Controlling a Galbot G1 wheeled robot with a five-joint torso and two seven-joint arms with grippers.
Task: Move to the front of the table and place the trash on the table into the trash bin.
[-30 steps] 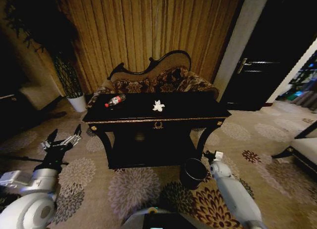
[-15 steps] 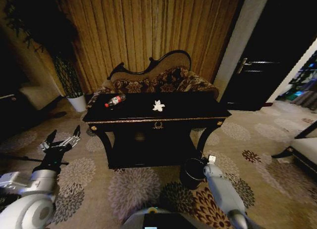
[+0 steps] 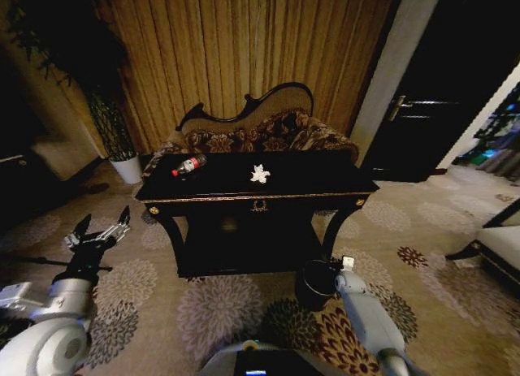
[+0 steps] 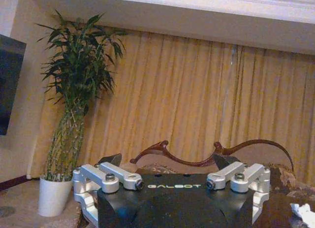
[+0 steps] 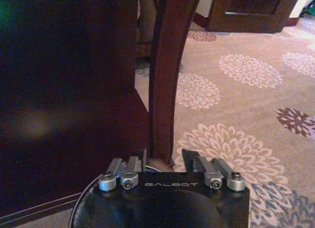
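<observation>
From the head camera I see the glossy black desk (image 3: 321, 179) with its gold edge trim and curved legs. On its top lie the clear plastic bottle (image 3: 188, 165), on its side near the left end, and the crumpled white paper wad (image 3: 260, 174) near the middle. My left tool (image 3: 101, 232) hangs over the flowered carpet (image 3: 219, 307) (well left of the desk), fingers spread wide, holding nothing. My right tool (image 3: 340, 262) sits low at the rim of the round dark trash bin (image 3: 313, 285) beside a desk leg (image 5: 167, 65); its fingers are parted, and I cannot tell whether they grip anything.
</observation>
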